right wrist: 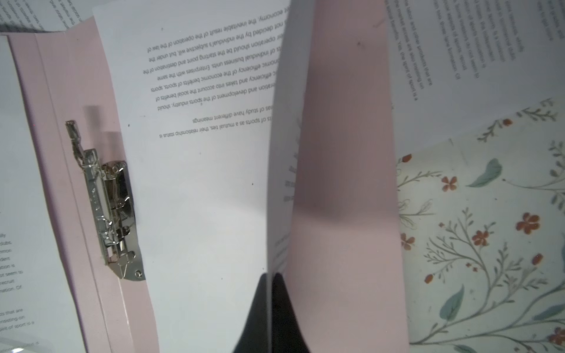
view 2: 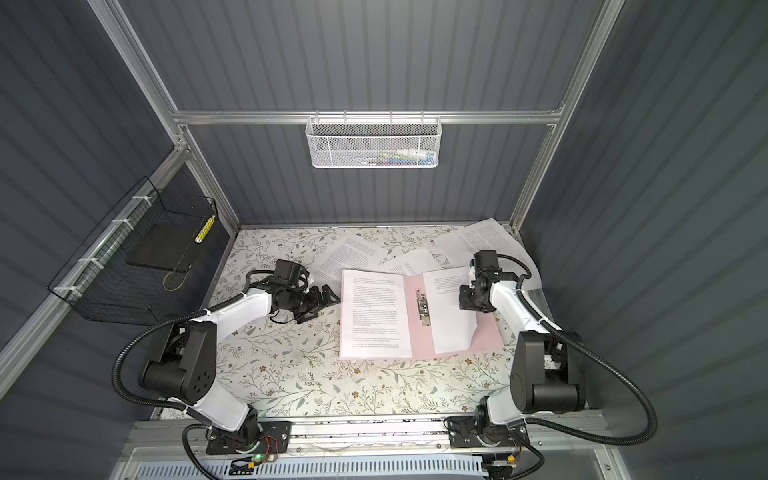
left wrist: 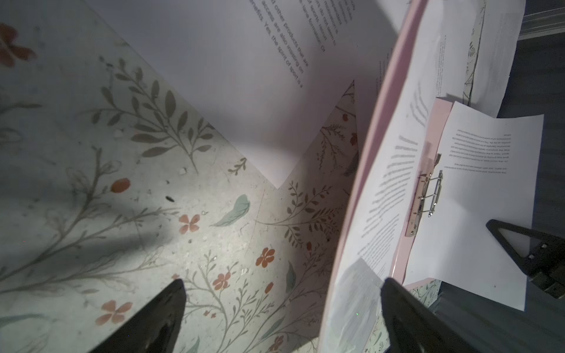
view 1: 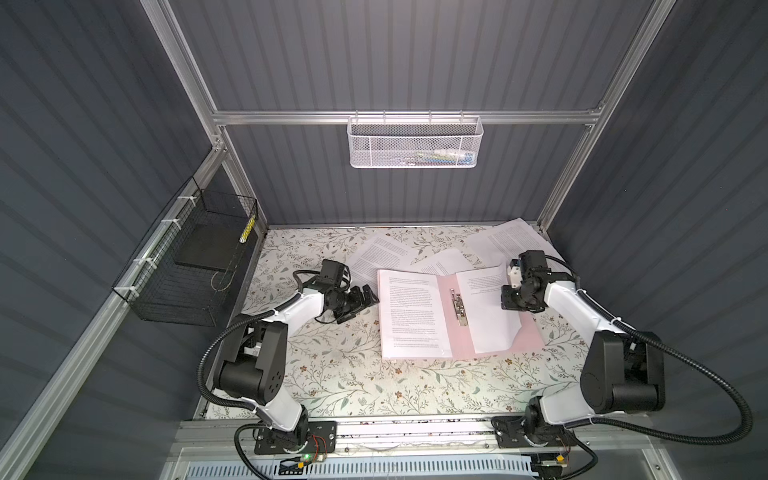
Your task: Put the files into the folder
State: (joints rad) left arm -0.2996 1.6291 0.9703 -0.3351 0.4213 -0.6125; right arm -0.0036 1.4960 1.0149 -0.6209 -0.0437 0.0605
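The printed sheet (right wrist: pixel 198 146) in the folder (right wrist: pixel 61 91) carries black text, which appears inverted in the right wrist view. Legible fragments read "of study have different meanings", "their relationship status is" and "development of the sports industry, should". The loose sheet (left wrist: pixel 229 91) on the worktop (left wrist: pixel 153 214) reads "access are also investing on" and "Yes, the spirit of sport is a". Print in both top views is too small to read.

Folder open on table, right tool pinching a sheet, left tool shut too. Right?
Not quite. The left tool is open: the left wrist view shows it spread wide, gripping nothing. The rest stands: folder open on the table, right tool shut on a sheet.
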